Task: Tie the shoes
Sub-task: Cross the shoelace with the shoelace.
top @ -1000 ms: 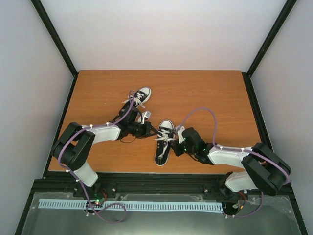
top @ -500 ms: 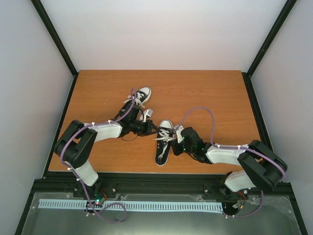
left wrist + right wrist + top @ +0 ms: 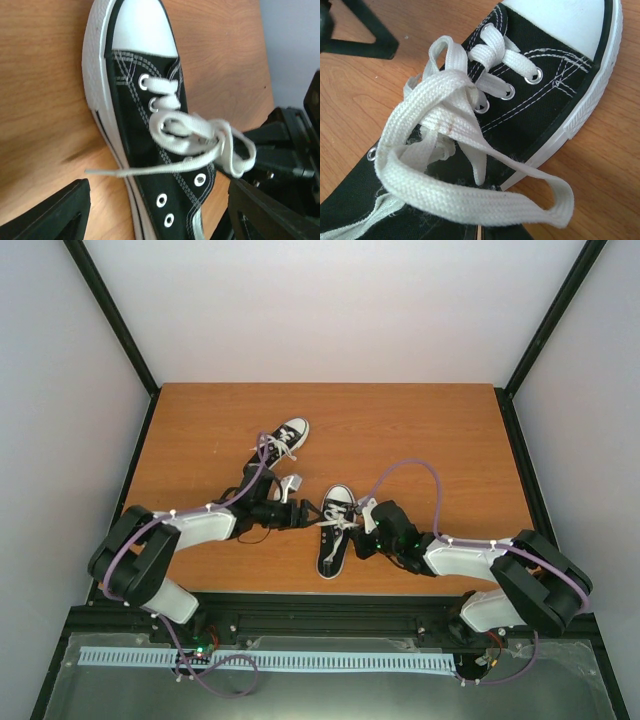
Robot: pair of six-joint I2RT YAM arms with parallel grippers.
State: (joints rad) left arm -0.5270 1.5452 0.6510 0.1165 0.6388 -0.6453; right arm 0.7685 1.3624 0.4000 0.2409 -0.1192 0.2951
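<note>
The near shoe (image 3: 335,535) is laid on the table (image 3: 430,430) with its toe pointing away from the arm bases, between the two grippers. The left gripper (image 3: 310,512) is held at its left side with fingers (image 3: 55,215) spread wide and nothing gripped, and the right gripper (image 3: 362,523) is set close at its right side with jaws brought together. The laces (image 3: 445,115) are gathered in a loose looped knot, and it cannot be told whether the loop extended toward the right gripper is pinched. The second shoe (image 3: 287,437) is placed farther back, beyond the left arm.
</note>
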